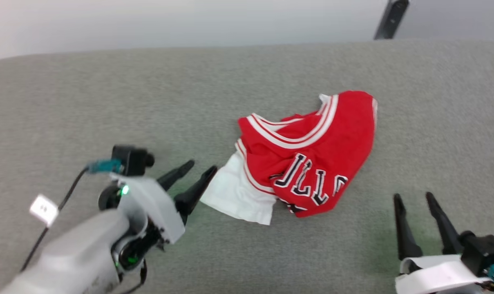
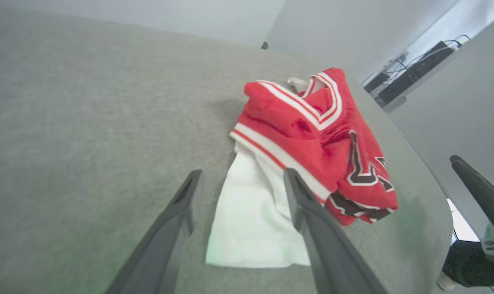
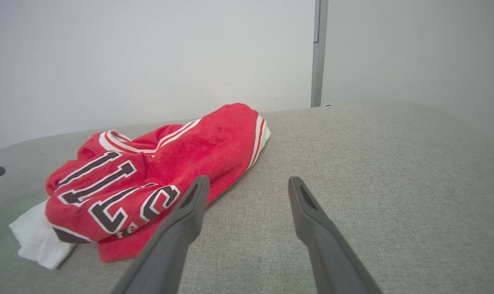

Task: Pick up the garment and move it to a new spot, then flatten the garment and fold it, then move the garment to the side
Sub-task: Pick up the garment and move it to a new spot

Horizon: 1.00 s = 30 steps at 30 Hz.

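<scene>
The garment point(image 1: 312, 151) lies crumpled in a heap on the grey felt table point(image 1: 189, 94): red body, striped trim, black lettering on top, one white sleeve point(image 1: 238, 196) spread toward the front left. My left gripper point(image 1: 202, 168) is open just left of that sleeve, fingertips close to its edge, nothing between them. From the left wrist, the garment point(image 2: 316, 134) sits ahead and the sleeve point(image 2: 255, 216) lies between the open left gripper point(image 2: 240, 175). My right gripper point(image 1: 414, 197) stands open at the front right, apart from the garment point(image 3: 157, 171); the right gripper point(image 3: 249, 181) holds nothing.
A dark post point(image 1: 392, 18) rises behind the table's far edge at the right. A pale wall point(image 3: 148, 53) runs behind the table. The table's rounded right edge point(image 2: 430, 179) drops off beside the garment in the left wrist view, with dark equipment point(image 2: 414, 73) beyond.
</scene>
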### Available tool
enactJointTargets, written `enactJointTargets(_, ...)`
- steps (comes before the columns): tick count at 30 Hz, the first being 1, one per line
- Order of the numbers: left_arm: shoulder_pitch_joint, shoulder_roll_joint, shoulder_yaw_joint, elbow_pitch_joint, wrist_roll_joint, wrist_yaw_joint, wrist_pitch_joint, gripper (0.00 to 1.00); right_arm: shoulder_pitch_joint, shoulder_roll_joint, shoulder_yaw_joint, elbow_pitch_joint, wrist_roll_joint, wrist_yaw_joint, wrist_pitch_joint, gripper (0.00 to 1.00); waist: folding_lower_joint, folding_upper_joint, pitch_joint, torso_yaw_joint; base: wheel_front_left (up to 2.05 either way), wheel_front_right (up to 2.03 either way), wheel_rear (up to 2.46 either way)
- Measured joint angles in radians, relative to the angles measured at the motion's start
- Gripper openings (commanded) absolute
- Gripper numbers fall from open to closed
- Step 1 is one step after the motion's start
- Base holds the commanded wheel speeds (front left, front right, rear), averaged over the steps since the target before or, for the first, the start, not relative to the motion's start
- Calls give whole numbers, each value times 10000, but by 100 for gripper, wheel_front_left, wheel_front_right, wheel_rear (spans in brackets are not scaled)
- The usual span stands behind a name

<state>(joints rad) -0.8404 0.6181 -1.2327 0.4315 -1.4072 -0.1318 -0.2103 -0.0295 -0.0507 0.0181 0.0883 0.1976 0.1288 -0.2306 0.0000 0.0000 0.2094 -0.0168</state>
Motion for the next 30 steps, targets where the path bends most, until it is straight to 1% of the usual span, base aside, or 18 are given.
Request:
enactJointTargets(2,436,-12,234,125,-180,0,-290,100,153,-4,-215,-142,-81,0,115,100,0,0,-123,181,0,0,0)
enactJointTargets(5,1156,-29,846,270,-359,0,-481,100,292,-2,-439,-332,-174,0,276,100,0,0,-322,382,0,0,0)
enactJointTargets(6,1421,-56,1145,291,-349,0,-506,100,344,-2,-485,-395,-215,0,316,100,0,0,-388,431,0,0,0)
enactJointTargets(9,2343,-230,2667,236,107,2,-539,100,536,-6,-665,-612,-245,0,464,100,0,0,-558,561,0,0,0)
enactJointTargets(12,3565,-493,3910,121,982,0,-537,100,698,-6,-782,-796,-270,0,560,100,0,0,-694,657,0,0,0)
enactJointTargets(14,4305,-704,4798,-8,1333,2,-539,100,798,2,-842,-913,-309,0,631,100,0,0,-752,709,0,0,0)
enactJointTargets(16,4887,-890,5392,-173,1927,2,-539,100,900,0,-905,-984,-320,0,692,100,0,0,-811,753,0,0,0)
enactJointTargets(18,5463,-1143,6194,-397,2403,2,-539,100,1007,-4,-953,-1068,-322,0,738,100,0,0,-860,790,0,0,0)
enactJointTargets(20,5954,-1304,6882,-675,3156,17,-539,100,1067,2,-978,-1127,-324,0,811,100,0,0,-919,802,0,0,0)
enactJointTargets(22,6450,-1639,7823,-1103,3898,184,-539,100,1118,-4,-1020,-1202,-332,0,859,100,0,0,-984,797,0,0,0)
enactJointTargets(24,6983,-1921,8527,-1555,4915,316,-539,100,1196,0,-1076,-1243,-330,0,905,100,0,0,-1039,771,0,0,0)
enactJointTargets(26,7557,-2360,9242,-1887,5507,412,-539,100,1225,0,-1124,-1294,-316,0,926,100,0,0,-1101,749,0,0,0)
enactJointTargets(29,8240,-2892,10157,-2316,6389,439,-539,100,1238,0,-1202,-1361,-276,0,963,100,0,0,-1200,722,0,0,0)
enactJointTargets(30,8335,-2991,10412,-2476,6755,431,-539,100,1247,-2,-1239,-1392,-249,0,982,100,0,0,-1229,720,0,0,0)
